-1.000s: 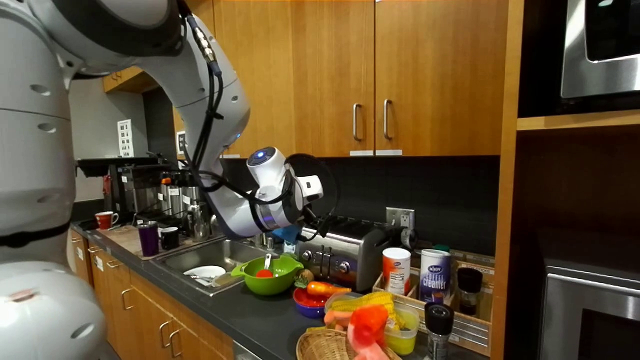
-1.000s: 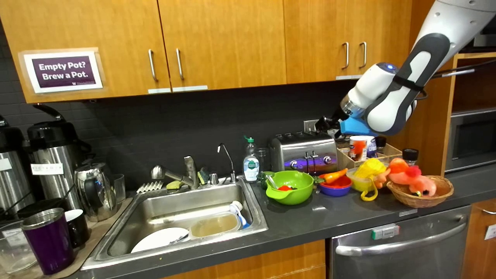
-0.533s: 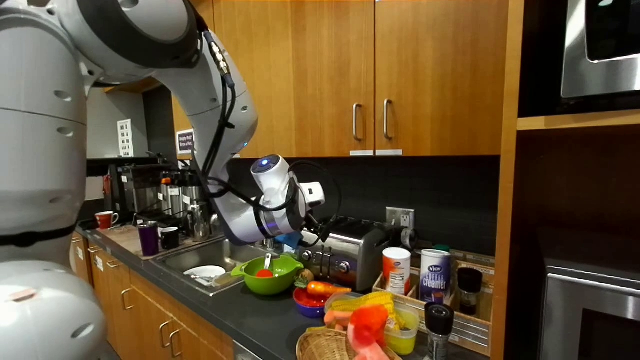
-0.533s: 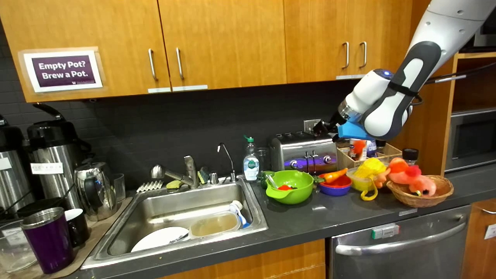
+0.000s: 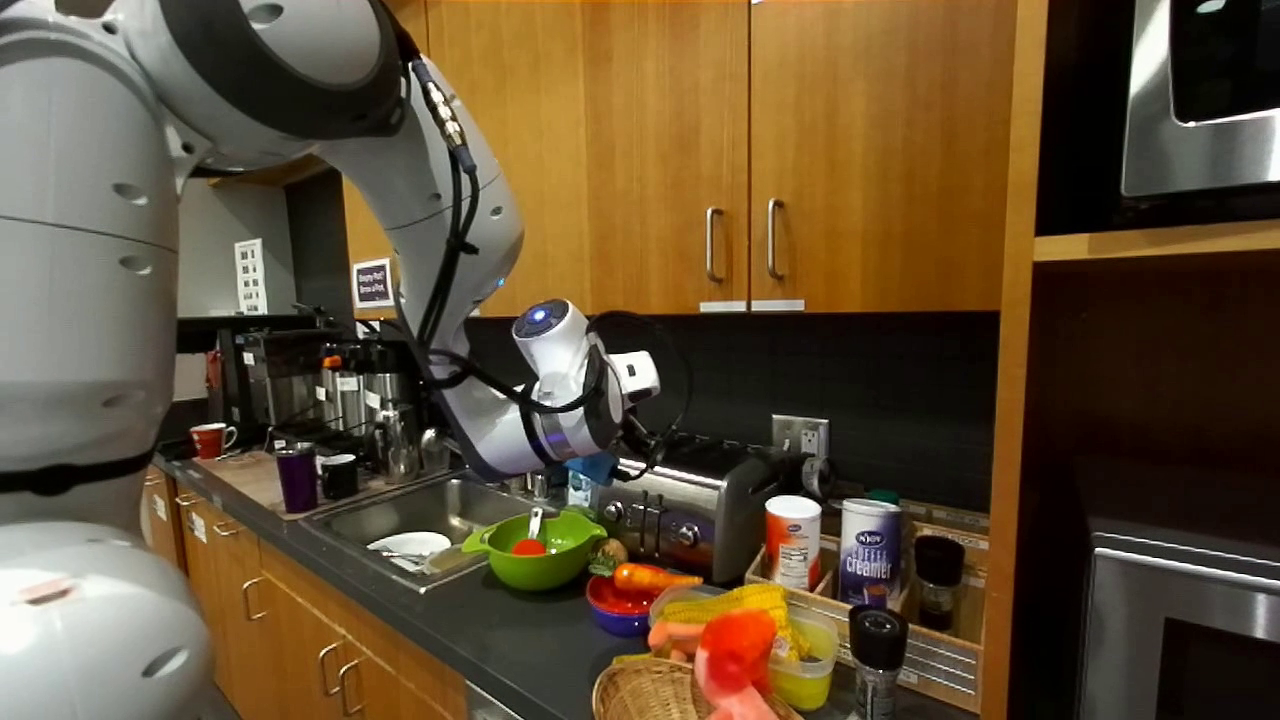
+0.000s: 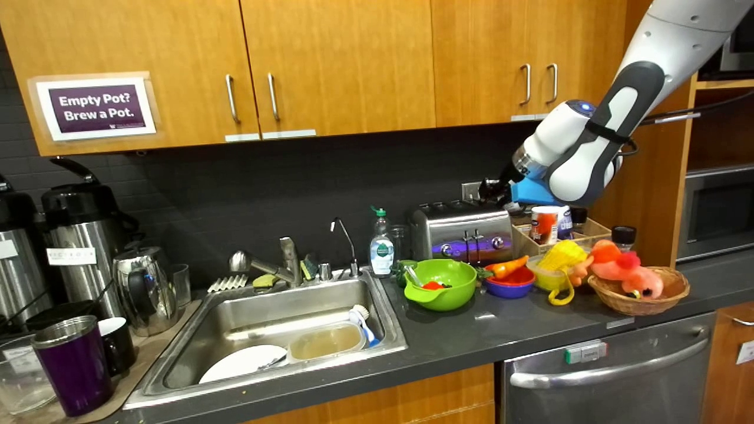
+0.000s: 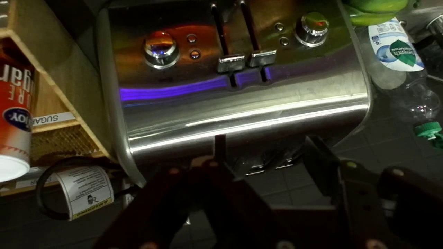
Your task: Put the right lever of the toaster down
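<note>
The shiny silver toaster (image 5: pixel 690 500) stands against the dark wall in both exterior views (image 6: pixel 433 235). The wrist view, upside down, shows its front (image 7: pixel 242 110) with two knobs and two levers side by side. The right lever (image 7: pixel 231 63) appears on the left there, beside the left lever (image 7: pixel 262 58); both sit near the upper end of their slots. My gripper (image 7: pixel 265 138) is open, with nothing between its fingers. Its fingertips overlap the toaster's top edge in the wrist view. In an exterior view my gripper (image 6: pixel 492 191) is above the toaster's top right; contact cannot be told.
A wooden box (image 7: pixel 65 76) with sugar and creamer canisters stands right of the toaster. A soap bottle (image 6: pixel 382 247) is at its left. A green bowl (image 6: pixel 442 285) and a red-and-blue bowl (image 6: pixel 509 282) stand in front. A cord (image 7: pixel 45 186) lies behind the box. Cabinets hang above.
The arm has shifted right in one exterior view and slightly left in another. My gripper dipped toward the toaster, then rose a little. The toaster and the other objects have not moved.
</note>
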Robot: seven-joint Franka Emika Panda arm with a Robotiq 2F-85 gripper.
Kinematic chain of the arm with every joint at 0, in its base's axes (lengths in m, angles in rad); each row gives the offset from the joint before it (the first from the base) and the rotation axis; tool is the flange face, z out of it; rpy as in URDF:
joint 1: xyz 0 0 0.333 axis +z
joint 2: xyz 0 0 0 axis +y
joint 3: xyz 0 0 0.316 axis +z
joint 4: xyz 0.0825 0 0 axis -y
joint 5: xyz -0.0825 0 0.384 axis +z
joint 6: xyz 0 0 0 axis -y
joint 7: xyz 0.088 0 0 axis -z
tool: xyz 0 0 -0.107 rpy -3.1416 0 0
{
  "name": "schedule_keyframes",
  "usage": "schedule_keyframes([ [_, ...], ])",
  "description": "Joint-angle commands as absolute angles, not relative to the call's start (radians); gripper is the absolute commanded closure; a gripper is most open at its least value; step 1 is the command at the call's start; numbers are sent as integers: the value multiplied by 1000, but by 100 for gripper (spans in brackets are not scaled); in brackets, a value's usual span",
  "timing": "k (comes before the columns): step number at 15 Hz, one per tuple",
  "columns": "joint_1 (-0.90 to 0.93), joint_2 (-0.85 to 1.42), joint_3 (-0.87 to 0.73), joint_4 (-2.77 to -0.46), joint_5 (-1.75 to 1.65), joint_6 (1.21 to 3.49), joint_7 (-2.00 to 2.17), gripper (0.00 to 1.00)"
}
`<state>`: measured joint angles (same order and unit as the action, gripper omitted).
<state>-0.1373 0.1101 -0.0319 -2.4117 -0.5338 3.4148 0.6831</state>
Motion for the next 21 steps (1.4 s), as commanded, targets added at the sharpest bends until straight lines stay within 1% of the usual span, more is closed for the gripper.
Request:
schedule_keyframes([
  [1,-133,125,-34,-2395,-527,3429,679,73],
  [4,-139,136,-19,-2398,-537,3440,698,94],
  [5,-139,140,-17,-2396,-537,3442,698,99],
  [6,-140,142,-12,-2396,-539,3440,700,100],
  [21,-186,254,20,-2315,-551,3466,743,100],
])
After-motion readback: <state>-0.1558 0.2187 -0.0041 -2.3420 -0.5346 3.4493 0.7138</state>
